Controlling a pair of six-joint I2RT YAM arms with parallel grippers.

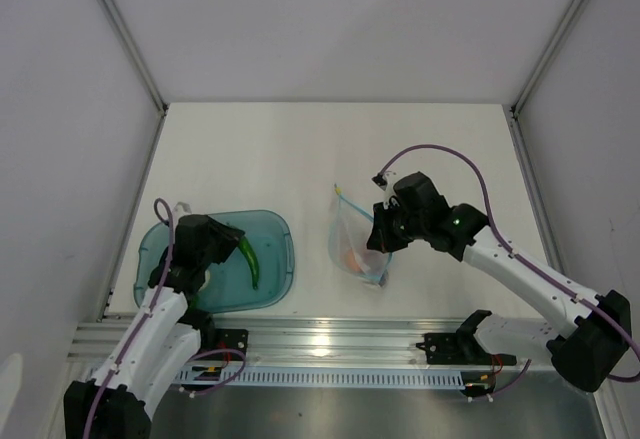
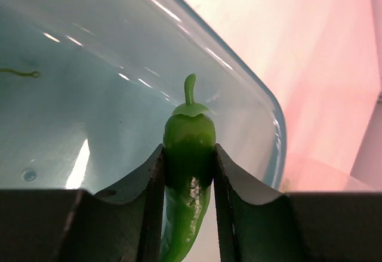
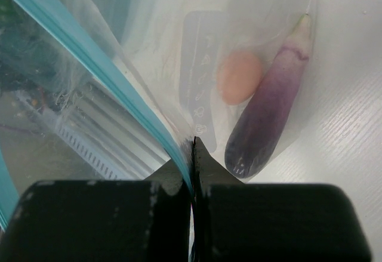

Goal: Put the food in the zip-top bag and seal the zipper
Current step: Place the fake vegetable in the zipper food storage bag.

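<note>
My left gripper [image 2: 188,157] is shut on the long green vegetable [image 2: 188,172], stem pointing away, over the teal tray [image 2: 71,95]. From the top view the left gripper [image 1: 222,243] holds the green vegetable [image 1: 250,259] above the tray [image 1: 280,277]. The clear zip-top bag [image 1: 352,241] lies at mid-table with its mouth held up. My right gripper [image 3: 193,145] is shut on the bag's mouth edge, pinching the light-blue zipper [image 3: 89,56]. Inside the bag [image 3: 179,29] lie a purple eggplant [image 3: 268,116] and a small orange piece [image 3: 240,77].
White walls with metal posts enclose the table on three sides. An aluminium rail [image 1: 330,344] carrying both arm bases runs along the near edge. The right arm's purple cable [image 1: 440,154] loops above the bag.
</note>
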